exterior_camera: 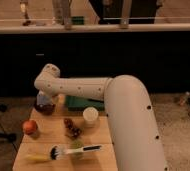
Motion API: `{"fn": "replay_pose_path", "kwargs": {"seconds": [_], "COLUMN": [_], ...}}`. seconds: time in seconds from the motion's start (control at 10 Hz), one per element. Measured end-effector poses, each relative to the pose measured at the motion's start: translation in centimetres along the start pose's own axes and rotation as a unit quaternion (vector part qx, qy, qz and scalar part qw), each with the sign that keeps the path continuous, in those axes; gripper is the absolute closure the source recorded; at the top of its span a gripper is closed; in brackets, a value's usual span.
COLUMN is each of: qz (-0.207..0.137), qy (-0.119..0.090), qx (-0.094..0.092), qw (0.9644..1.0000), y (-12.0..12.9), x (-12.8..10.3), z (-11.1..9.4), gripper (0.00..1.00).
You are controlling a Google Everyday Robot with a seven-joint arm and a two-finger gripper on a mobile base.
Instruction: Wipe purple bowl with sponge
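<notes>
reaching across the wooden table [48, 131] from the right, the robot's white arm [88, 90] bends at its wrist over the far left corner, and the pincer [44, 100] hangs down from that bend straight towards the purple bowl [44, 106]. its fingers are pressed together, mostly hidden by the wrist. a small bluish patch shows at the fingertips above the bowl, which could be the sponge [44, 99], but whether the pincer is pinching it i cannot tell. the purple bowl sits at the back left corner of the table, dark and round, with the pincer just above it. just to its right, behind the arm, lies a green tray [79, 104] at the table's far edge. in front of the tray stands a small white cup [90, 115], upright. near the cup, towards the middle of the table, lies a small reddish-brown lump [72, 128]. at the left edge, well apart from the bowl and nearer the camera, sits a round orange-red thing [30, 127]. along the front of the table a brush [73, 150] lies on its side, with a white handle pointing right and dark bristles to the left, crossing a small green round thing [77, 146]. a yellowish thing [37, 158] lies beside the bristles on the left.
</notes>
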Motion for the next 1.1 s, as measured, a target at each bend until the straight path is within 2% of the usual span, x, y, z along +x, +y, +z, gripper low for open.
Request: {"fn": "replay_pose_path", "kwargs": {"seconds": [0.5, 0.9, 1.1], "qz": [-0.009, -0.008, -0.005], "qy": [-0.012, -0.009, -0.002], "qx": [-0.023, -0.027, -0.024], "qw": [0.9996, 0.9996, 0.9997], "y": [0.4, 0.3, -1.0], "x": [-0.7, -0.3, 0.8], "z": [1.9, 2.1, 2.6], "gripper": [1.00, 1.00, 1.00]}}
